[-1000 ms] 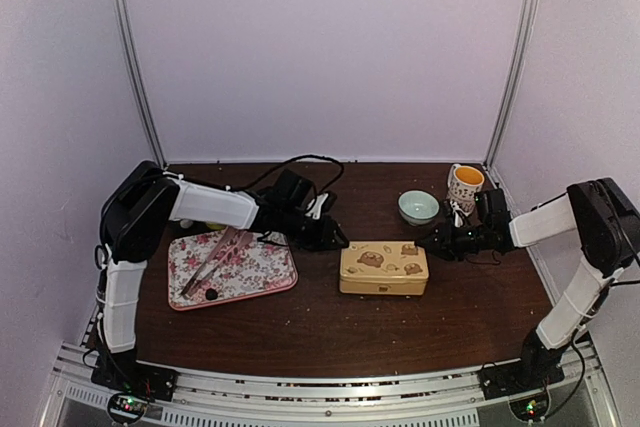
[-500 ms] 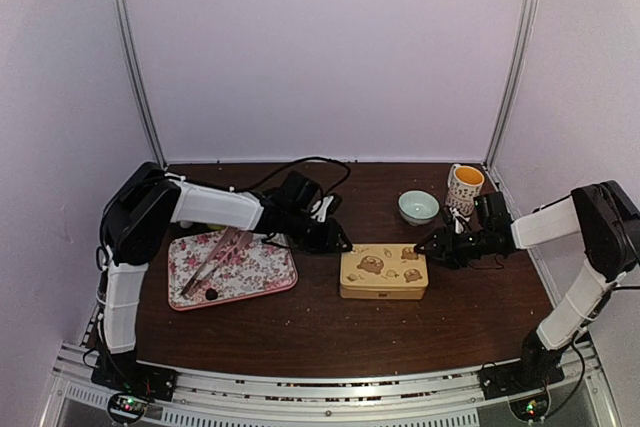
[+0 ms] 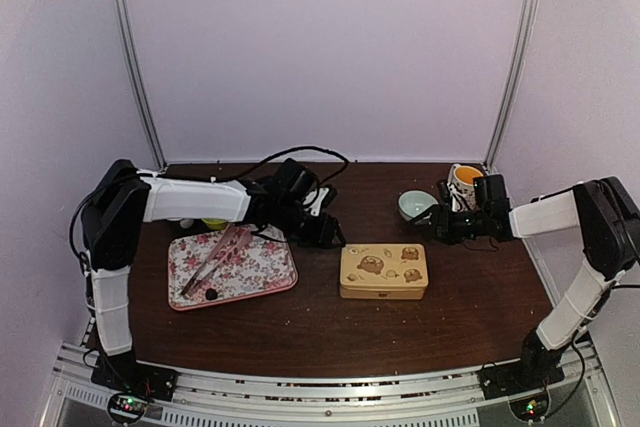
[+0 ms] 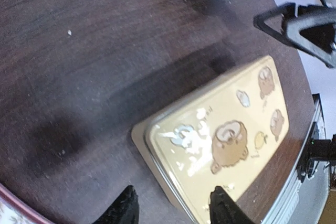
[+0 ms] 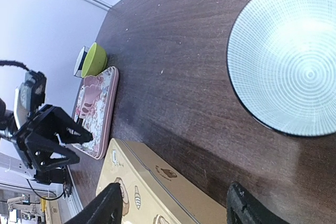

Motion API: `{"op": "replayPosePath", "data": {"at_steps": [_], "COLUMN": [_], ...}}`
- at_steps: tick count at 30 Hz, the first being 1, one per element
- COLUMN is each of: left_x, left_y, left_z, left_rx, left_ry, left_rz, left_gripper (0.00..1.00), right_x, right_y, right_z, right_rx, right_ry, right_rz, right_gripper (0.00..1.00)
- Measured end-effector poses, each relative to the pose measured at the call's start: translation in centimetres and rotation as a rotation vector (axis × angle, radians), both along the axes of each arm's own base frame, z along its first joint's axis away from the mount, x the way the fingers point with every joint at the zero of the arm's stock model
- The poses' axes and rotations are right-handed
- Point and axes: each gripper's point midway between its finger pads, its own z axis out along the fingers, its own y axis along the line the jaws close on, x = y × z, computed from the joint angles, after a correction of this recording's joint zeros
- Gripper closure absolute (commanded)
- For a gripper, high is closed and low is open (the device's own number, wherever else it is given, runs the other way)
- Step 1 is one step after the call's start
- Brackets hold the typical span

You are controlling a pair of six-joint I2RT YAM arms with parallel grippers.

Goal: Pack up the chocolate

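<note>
A closed cream tin (image 3: pixel 383 269) with bear pictures lies in the middle of the table. It also shows in the left wrist view (image 4: pixel 226 145) and the right wrist view (image 5: pixel 157 192). One small dark lump (image 3: pixel 211 294), likely chocolate, lies on the floral tray (image 3: pixel 270 272) beside pink tongs (image 3: pixel 215 257). My left gripper (image 3: pixel 332 235) is open and empty, low over the table by the tin's left end (image 4: pixel 173 211). My right gripper (image 3: pixel 428 222) is open and empty between the tin's far right corner and the teal bowl (image 5: pixel 176 208).
A teal bowl (image 3: pixel 418 206) (image 5: pixel 289 56) and a patterned mug (image 3: pixel 464 185) stand at the back right. A green bowl (image 3: pixel 213 224) (image 5: pixel 94 59) sits behind the tray. Metal posts and the walls close in the back and sides.
My right gripper has drawn back from the tin's right end toward the teal bowl. My left arm's elbow has swung left and the gripper shifted slightly back. The tin has not moved.
</note>
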Motion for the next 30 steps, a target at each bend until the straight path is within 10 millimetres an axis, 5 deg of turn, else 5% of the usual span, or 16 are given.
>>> {"op": "replayPosePath", "data": {"at_steps": [5,10,13,21,30], "left_x": [-5.1,-10.8,-12.2,-10.3,-5.3], "left_y": [-0.3,-0.8,-0.7,-2.2,-0.7], "left_z": [0.8,-1.8,-3.0,-4.6,-5.8], "left_rx": [-0.019,-0.015,-0.02,-0.074,-0.114], "left_ry": [0.019,0.099,0.145,0.169,0.189], "left_rz": [-0.042,-0.095,-0.093,-0.05,0.046], "left_gripper": [0.56,0.58,0.58,0.59,0.59], "right_x": [0.4,-0.5,-1.2,-4.9,-13.4], "right_y": [1.7,2.6,2.8,2.8,4.7], "right_z": [-0.3,-1.7,-2.2,-2.9,-3.6], "right_rx": [0.015,0.013,0.017,0.021,0.039], "right_ry": [0.007,0.05,0.07,0.109,0.158], "right_rz": [0.05,0.081,0.092,0.111,0.201], "right_gripper": [0.34,0.39,0.41,0.43,0.43]}}
